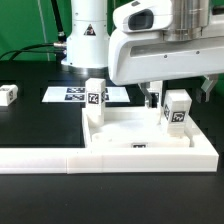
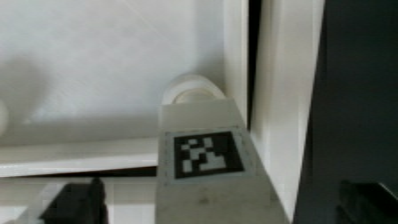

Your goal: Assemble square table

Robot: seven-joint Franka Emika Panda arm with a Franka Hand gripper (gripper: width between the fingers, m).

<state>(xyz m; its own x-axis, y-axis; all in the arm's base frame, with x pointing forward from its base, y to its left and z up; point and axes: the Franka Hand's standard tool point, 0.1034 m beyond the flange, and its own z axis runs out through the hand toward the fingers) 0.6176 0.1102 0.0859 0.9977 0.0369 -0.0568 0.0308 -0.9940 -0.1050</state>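
Note:
The square table's white tabletop (image 1: 135,132) lies flat inside the corner of a low white wall. Three white tagged legs stand upright on it: one (image 1: 95,97) at the corner toward the exterior view's left, one (image 1: 178,112) toward the right, one behind that. A fourth leg (image 1: 8,95) lies on the black table far to the left. My gripper (image 1: 178,96) hangs open over the right-hand leg, one finger on each side. In the wrist view this leg (image 2: 210,150) runs up between the dark fingertips (image 2: 71,205) of my gripper (image 2: 214,208), with gaps showing on both sides.
The long low white wall (image 1: 45,158) runs along the front and turns up the exterior view's right side. The marker board (image 1: 70,95) lies flat behind the tabletop. The arm's white base (image 1: 88,35) stands at the back.

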